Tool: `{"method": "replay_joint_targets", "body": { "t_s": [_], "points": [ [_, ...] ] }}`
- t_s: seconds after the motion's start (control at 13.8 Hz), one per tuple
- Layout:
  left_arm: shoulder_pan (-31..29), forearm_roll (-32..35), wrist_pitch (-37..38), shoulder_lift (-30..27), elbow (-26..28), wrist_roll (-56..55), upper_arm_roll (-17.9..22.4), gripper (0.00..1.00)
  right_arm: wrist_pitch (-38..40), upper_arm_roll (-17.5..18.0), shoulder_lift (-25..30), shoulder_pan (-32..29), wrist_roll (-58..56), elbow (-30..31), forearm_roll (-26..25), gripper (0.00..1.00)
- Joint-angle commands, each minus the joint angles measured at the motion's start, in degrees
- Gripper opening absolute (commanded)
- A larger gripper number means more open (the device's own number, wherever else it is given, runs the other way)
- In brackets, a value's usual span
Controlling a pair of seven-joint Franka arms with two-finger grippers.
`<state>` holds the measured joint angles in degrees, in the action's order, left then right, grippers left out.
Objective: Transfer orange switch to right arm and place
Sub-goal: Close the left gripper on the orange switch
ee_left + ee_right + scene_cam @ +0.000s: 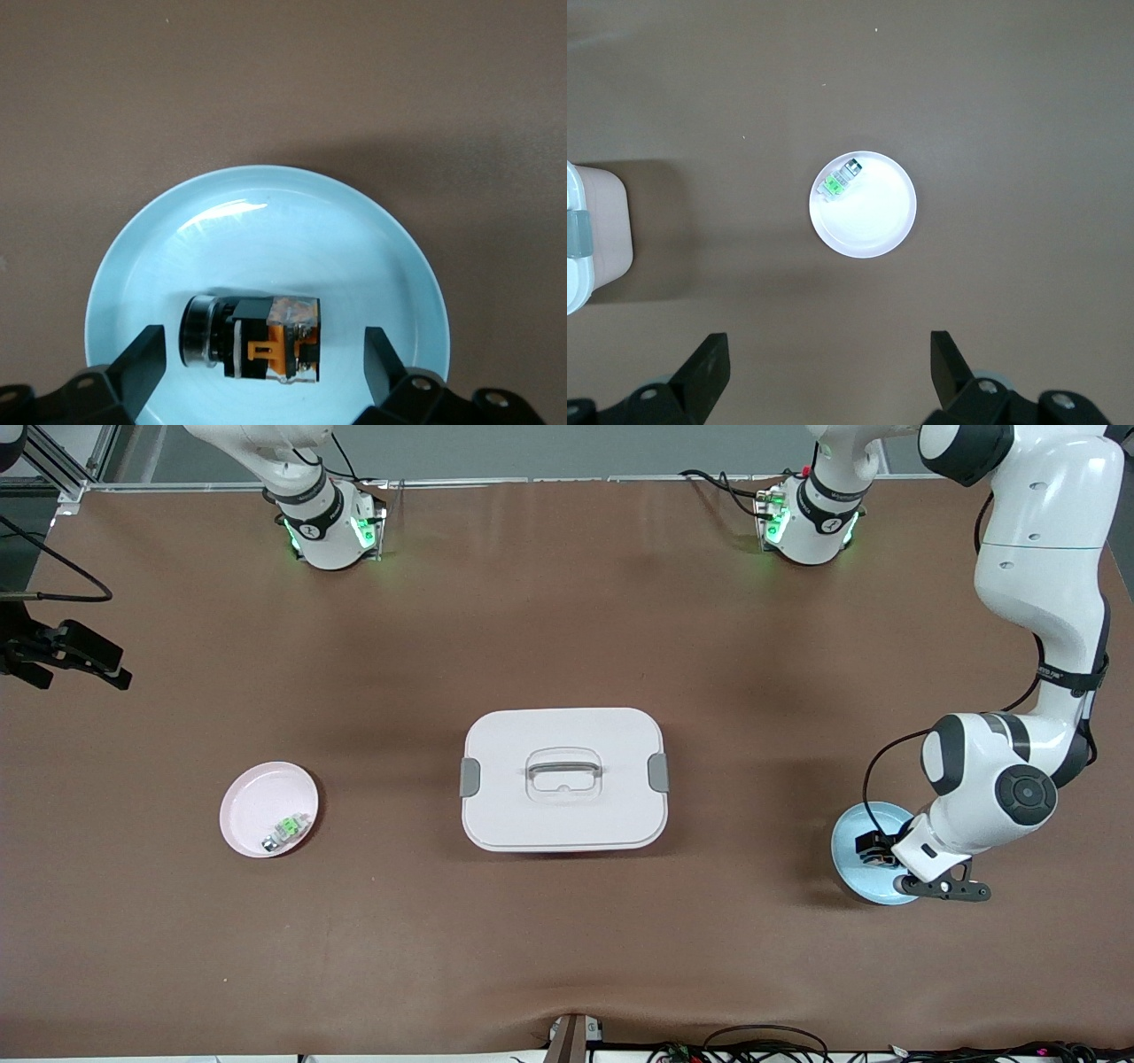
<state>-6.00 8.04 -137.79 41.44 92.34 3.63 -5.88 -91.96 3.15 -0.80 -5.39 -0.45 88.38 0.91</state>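
Observation:
The orange switch lies on its side on a light blue plate, its silver end pointing at one finger. My left gripper is down over that plate at the left arm's end of the table. Its fingers stand open on either side of the switch, with a gap at each end. My right gripper hangs open and empty high above the table, near a pink plate. Both arms' bases show in the front view.
The pink plate toward the right arm's end holds a pale switch with a green middle. A white lidded box with a grey handle stands mid-table. The black clamp at the left of the front view is my right gripper.

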Motion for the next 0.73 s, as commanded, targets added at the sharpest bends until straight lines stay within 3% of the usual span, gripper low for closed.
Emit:
{"method": "replay_joint_targets", "body": {
  "t_s": [0.0,0.65],
  "points": [
    [0.03,1.19,-1.6,0.83,-0.5,2.42,-0.09,0.95,-0.59,0.54,1.51,-0.85,0.54,1.53,0.4,1.0],
    [-0.5,1.19,-1.87,1.19,-0.24,5.42,-0.01,0.94,-0.59,0.54,1.42,-0.85,0.54,1.53,0.4,1.0]
  ]
}}
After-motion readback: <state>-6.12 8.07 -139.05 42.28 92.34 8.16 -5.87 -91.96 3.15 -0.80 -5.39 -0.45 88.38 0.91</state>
